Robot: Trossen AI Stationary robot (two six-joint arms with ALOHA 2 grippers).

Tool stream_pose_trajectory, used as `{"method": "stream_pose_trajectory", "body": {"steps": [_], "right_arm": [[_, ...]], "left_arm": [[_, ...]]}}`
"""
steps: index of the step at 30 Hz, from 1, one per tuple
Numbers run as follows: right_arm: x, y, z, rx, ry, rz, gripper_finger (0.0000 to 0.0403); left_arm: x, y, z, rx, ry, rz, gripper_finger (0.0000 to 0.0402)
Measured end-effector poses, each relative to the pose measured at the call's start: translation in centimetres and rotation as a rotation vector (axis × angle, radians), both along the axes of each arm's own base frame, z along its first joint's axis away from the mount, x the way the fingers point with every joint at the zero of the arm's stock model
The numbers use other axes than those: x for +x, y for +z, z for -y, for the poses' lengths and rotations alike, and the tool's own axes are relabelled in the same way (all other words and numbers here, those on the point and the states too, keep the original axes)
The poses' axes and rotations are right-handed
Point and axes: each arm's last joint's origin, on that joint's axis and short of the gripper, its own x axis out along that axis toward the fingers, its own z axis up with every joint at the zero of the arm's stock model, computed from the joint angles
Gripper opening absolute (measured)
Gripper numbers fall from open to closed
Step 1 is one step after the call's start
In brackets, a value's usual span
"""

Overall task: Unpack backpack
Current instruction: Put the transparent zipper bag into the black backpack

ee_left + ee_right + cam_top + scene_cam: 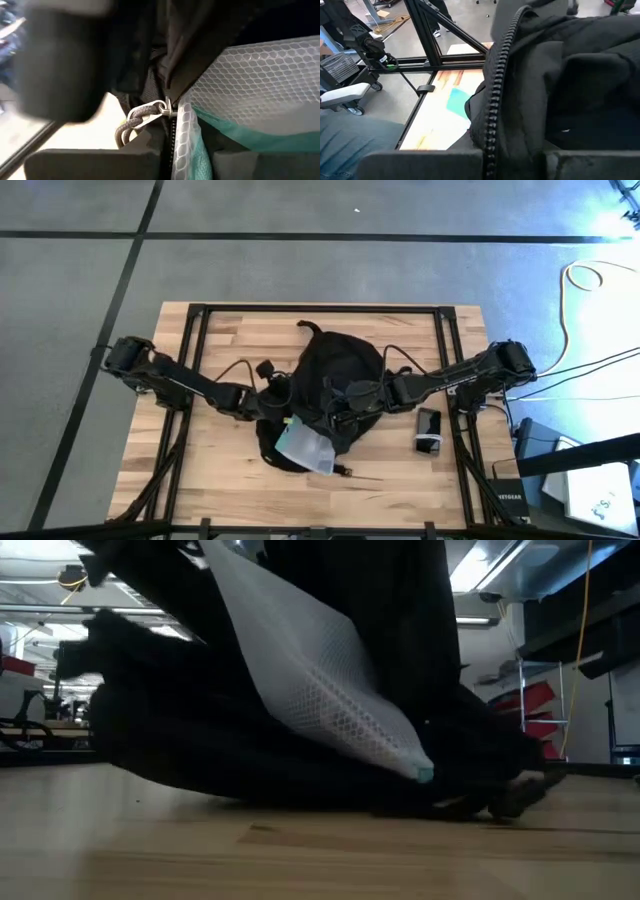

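The black backpack lies in the middle of the table. A clear mesh pouch with teal edges sticks out of its near side, and in the low view this pouch slants downward. My left gripper comes in from the left and is shut on the pouch, beside a silver zipper pull with a grey cord. My right gripper comes in from the right and is shut on the backpack's zipper edge. My left gripper pinches the pouch's mesh edge between its two fingers, just below the zipper pull. It reaches in from the table's left, slanting a little down. The pouch hangs slanted from the hold, its teal corner low against the backpack. My right gripper pinches the backpack's opening edge at the zipper teeth between its two fingers. It comes from the table's right, slanting a little down. The held fabric is raised while the rest of the backpack lies on the table.
A small black phone-like thing lies on the wood to the right of the backpack. A thin dark stick lies near the pouch's lower end. The black frame rails run along the table's sides. Bare wood shows at the near edge.
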Motion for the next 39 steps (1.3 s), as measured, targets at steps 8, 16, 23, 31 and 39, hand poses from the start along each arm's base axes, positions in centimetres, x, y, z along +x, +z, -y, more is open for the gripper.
{"method": "stream_pose_trajectory", "body": {"steps": [8, 16, 23, 31, 39], "right_arm": [[0.0, 0.0, 0.0, -0.002, -0.003, -0.003, 0.0003], [0.0, -0.1, 0.1, -0.013, -0.025, -0.006, 0.0003], [0.0, -0.1, 0.1, -0.021, -0.025, -0.009, 0.0003], [-0.1, -0.3, 0.1, -0.032, -0.042, -0.023, 0.0003], [-0.1, -0.3, 0.3, -0.043, -0.071, -0.023, 0.0003]], "left_arm": [[-1.0, 0.7, -0.8, -0.134, -0.05, -0.034, 0.0073], [-1.5, 1.5, -0.5, -0.077, -0.028, -0.013, 0.0168], [-2.3, 2.3, 1.4, -0.05, -0.102, -0.012, 0.0237], [-4.0, 2.8, 3.7, 0.01, -0.265, -0.124, 0.0278], [-6.7, 3.1, 3.2, -0.03, -0.171, -0.186, 0.0279]]}}
